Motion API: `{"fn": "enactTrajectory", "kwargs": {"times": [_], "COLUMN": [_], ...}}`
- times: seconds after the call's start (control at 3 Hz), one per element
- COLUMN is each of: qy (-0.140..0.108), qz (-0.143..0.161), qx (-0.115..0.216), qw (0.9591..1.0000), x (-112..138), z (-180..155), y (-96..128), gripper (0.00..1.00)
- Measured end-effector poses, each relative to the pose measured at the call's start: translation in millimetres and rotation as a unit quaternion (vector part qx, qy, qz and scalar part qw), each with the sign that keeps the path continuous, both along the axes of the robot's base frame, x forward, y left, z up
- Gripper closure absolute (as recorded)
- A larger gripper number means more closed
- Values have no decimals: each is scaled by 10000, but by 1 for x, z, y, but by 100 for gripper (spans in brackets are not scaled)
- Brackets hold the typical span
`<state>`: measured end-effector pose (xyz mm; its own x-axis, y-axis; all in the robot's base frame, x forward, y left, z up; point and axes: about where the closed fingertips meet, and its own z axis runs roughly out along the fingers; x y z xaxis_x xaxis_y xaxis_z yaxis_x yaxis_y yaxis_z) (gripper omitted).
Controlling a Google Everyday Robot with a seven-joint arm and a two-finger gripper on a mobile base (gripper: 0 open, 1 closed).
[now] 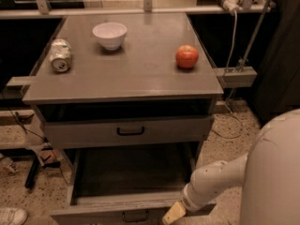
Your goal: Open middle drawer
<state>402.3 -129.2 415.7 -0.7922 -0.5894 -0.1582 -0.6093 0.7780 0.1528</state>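
We find the gripper (174, 213) at the bottom edge of the view, its pale tip against the right end of the middle drawer (89, 216) front. We cannot tell whether it is spread or closed, but it grips nothing. The white arm (213, 183) runs up and to the right from it to the robot's rounded body.

The middle drawer stands pulled well out of the cabinet. Its dark interior is exposed and its front lies along the lower frame edge, with the black bar handle (136, 215) just left of the gripper.

Above it, the upper drawer (70, 134) sits nearly flush.

On the tabletop (140, 78) we note:
- a white bowl (109, 34), upright, at the rear;
- a can (60, 55) on its side at the left;
- a red apple (187, 56) at the right.

All three are well apart.
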Motion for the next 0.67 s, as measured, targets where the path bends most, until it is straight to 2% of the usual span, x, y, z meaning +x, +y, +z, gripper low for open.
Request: {"fn": "enactTrajectory", "kwargs": {"times": [0.33,0.67], "qy": [0,-47], "qz": [-4,-184], "qx": [0,-11], "qw": [10000,9998], "x": [1,0], "z": [1,5], "y": [5,1], "gripper": [0,0]}}
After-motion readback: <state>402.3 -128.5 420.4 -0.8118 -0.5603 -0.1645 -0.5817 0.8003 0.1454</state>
